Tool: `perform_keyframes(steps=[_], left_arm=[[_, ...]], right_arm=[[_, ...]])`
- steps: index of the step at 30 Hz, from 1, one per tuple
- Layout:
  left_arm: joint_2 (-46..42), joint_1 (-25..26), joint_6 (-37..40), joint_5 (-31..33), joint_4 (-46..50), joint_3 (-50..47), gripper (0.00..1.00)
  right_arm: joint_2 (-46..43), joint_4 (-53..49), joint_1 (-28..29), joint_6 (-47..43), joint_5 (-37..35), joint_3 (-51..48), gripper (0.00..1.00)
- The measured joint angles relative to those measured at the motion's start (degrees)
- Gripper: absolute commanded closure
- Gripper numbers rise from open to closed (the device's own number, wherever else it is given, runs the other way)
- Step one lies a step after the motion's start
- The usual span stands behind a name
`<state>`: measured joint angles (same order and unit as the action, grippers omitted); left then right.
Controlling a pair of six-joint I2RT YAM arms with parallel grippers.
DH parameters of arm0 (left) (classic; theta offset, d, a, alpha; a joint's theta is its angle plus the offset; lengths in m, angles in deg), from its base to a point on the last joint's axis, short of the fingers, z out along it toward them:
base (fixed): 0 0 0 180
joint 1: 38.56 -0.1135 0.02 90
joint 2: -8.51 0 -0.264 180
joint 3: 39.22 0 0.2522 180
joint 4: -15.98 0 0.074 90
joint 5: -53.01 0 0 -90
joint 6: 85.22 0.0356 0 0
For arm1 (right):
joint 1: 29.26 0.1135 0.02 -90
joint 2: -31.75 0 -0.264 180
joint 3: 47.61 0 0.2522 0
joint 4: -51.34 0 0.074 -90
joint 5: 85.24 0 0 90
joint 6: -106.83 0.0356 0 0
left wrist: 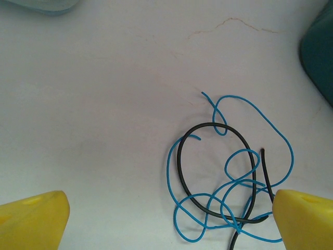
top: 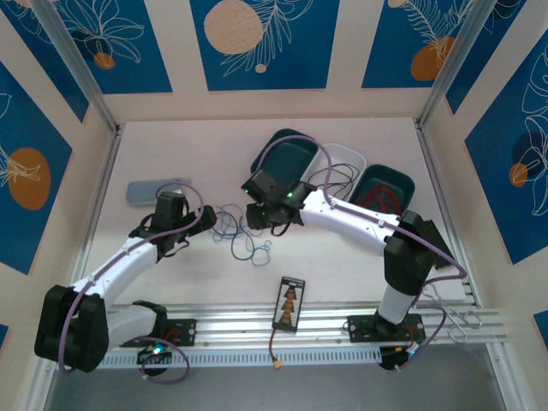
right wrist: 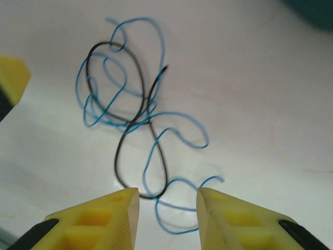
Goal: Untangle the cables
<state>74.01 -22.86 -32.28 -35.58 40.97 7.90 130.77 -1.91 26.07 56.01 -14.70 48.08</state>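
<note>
Thin blue and black cables [top: 244, 233] [left wrist: 253, 177] [right wrist: 138, 117], tangled loops flat on white tabletop [top: 197, 278]

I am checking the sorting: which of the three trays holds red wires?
The teal tray farthest right: red wires lie inside. The middle white tray holds dark wires; the left teal tray is partly hidden.

Enclosure walls [top: 265, 43] — cream, with blue panels bearing orange discs and white leaf outlines — surround a white table [top: 214, 145]; an aluminium rail [top: 257, 321] lines its near edge.
</note>
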Motion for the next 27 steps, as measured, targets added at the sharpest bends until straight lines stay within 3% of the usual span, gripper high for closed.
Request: perform_keyframes(steps=[13,27], left_arm=[[0.7,-0.4,-2.1,0.0,0.0,0.0,0.0],[0.7,-1.8,-2.2,1.2,0.6,0.0,0.0]], right_arm=[[12.0,-4.4,9.0,-4.0,-1.3,6.7,0.68],[23.8,-8.1,8.5,-8.8,0.5,15.8,0.69]])
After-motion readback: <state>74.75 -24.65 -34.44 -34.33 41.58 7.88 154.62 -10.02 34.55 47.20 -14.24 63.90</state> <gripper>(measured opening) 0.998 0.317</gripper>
